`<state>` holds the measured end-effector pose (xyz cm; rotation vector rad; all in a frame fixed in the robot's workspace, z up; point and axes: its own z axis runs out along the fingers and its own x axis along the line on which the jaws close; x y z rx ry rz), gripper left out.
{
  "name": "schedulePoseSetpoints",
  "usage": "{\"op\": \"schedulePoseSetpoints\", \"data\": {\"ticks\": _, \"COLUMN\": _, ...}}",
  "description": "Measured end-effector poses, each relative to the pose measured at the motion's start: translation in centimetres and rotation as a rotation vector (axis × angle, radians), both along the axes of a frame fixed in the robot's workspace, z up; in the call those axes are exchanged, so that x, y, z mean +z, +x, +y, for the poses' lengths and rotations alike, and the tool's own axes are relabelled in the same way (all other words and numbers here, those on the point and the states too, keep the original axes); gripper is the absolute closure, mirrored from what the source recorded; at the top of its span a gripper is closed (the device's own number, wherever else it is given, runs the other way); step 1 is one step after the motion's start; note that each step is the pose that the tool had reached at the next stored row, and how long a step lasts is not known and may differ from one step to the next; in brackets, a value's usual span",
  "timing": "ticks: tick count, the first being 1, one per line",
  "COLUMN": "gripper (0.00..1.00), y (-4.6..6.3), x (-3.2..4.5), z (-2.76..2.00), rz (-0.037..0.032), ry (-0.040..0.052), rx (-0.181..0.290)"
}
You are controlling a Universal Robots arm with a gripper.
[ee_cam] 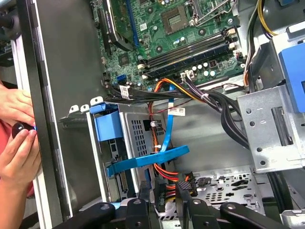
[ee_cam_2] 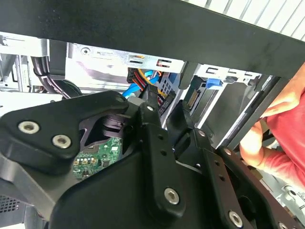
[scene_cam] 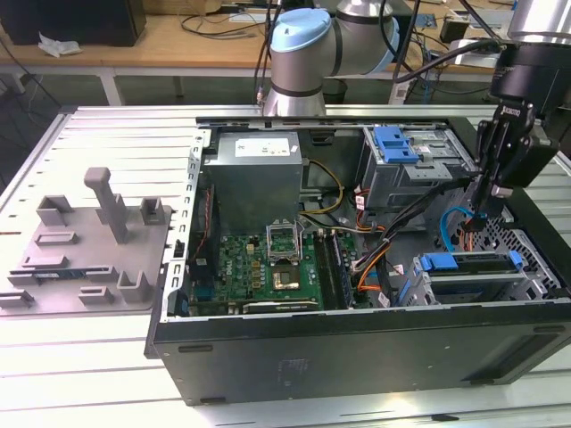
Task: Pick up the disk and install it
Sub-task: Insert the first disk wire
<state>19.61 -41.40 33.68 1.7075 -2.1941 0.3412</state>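
Note:
The disk [scene_cam: 471, 283] sits in the metal drive cage at the case's near corner, on the exterior view's right. Its blue carrier rail [scene_cam: 471, 262] runs along its upper edge, and its label is hidden. In the first wrist view a blue cable [ee_cam: 147, 160] lies just ahead of my fingertips. My gripper [scene_cam: 482, 201] hangs fingers-down a little above the cage. It is open, with a narrow gap and nothing between the fingers [ee_cam: 143, 193]. In the second wrist view my gripper [ee_cam_2: 164, 112] points at the blue and orange cables.
The open computer case [scene_cam: 357, 343] holds a motherboard [scene_cam: 268, 263], a power supply [scene_cam: 254, 174] and cable bundles [ee_cam: 209, 98]. A blue latch [scene_cam: 397, 143] tops the far bay. A grey fixture [scene_cam: 89, 241] lies on the exterior view's left. A person's hands [ee_cam: 19, 138] rest at the case wall.

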Motion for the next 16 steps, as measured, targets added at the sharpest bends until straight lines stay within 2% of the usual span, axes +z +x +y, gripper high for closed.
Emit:
{"op": "schedulePoseSetpoints", "data": {"ticks": 2, "gripper": 0.8, "y": 0.0, "x": 0.0, "z": 0.0, "rz": 0.0, "ry": -0.0001, "rx": 0.0}}
{"op": "schedulePoseSetpoints", "data": {"ticks": 3, "gripper": 0.83, "y": 0.0, "x": 0.0, "z": 0.0, "rz": 0.0, "ry": -0.0001, "rx": 0.0}}
{"op": "schedulePoseSetpoints", "data": {"ticks": 11, "gripper": 0.83, "y": 0.0, "x": -0.01, "z": -0.08, "rz": 0.0001, "ry": 0.0001, "rx": 0.0}}
{"op": "schedulePoseSetpoints", "data": {"ticks": 16, "gripper": 0.83, "y": -0.6, "x": 0.84, "z": -1.32, "rz": -0.0079, "ry": 0.0037, "rx": 0.0}}
